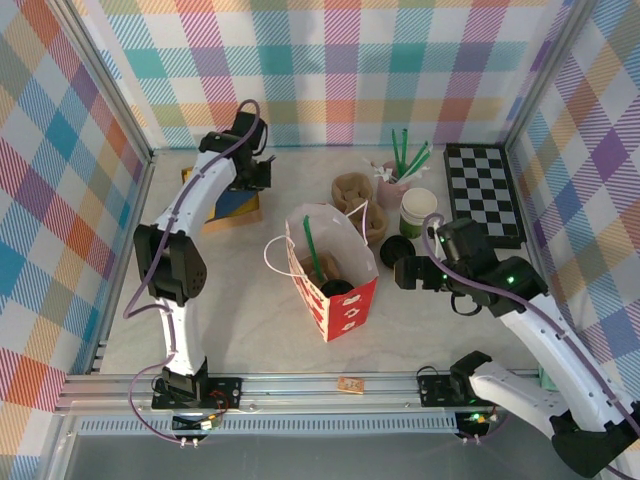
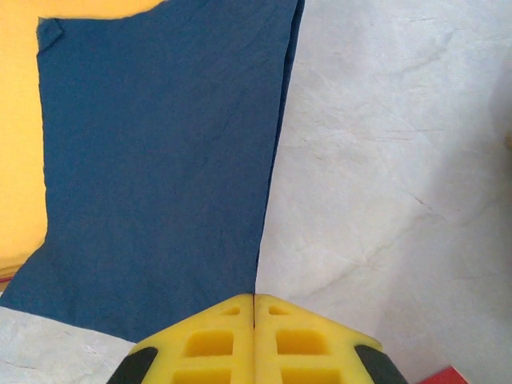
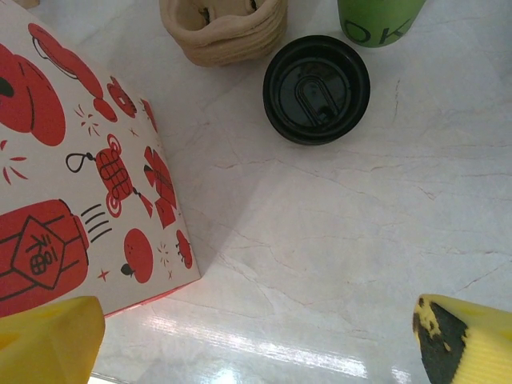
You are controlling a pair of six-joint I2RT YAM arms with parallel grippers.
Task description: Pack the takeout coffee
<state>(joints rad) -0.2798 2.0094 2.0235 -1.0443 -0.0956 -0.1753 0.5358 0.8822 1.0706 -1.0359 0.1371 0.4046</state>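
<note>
Marble-look table (image 1: 250, 330) in top view. L hand (image 1: 260, 178) is far back-left, holding a blue napkin (image 1: 234, 204). R hand (image 1: 404, 273) is raised, just right of the red-and-white paper bag (image 1: 345, 305), fingers spread wide, nothing btwn them. Takeout coffee (image 1: 337, 288) stands inside that bag, left of R hand w/ the bag wall btwn; only its black lid shows. Loose black lid (image 1: 397, 249) lies just beyond R hand, lidless green cup (image 1: 418, 212) further beyond.

L wrist view: L hand's yellow fingers are pressed flat together, gripping the napkin. Napkin spreads ahead-left, its right edge in line w/ the seam btwn the fingers. A yellow sheet (image 2: 20, 144) borders it at far left; bare table ahead-right.

R wrist view: R hand fully open, one yellow finger at each lower corner. Bag wall is ahead-left, close to the left finger. Loose lid lies ahead, flat on the table, apart from the bag. Green cup's base is past it to the right, and a stack of cardboard cup carriers (image 3: 222, 32) past it to the left.
</note>
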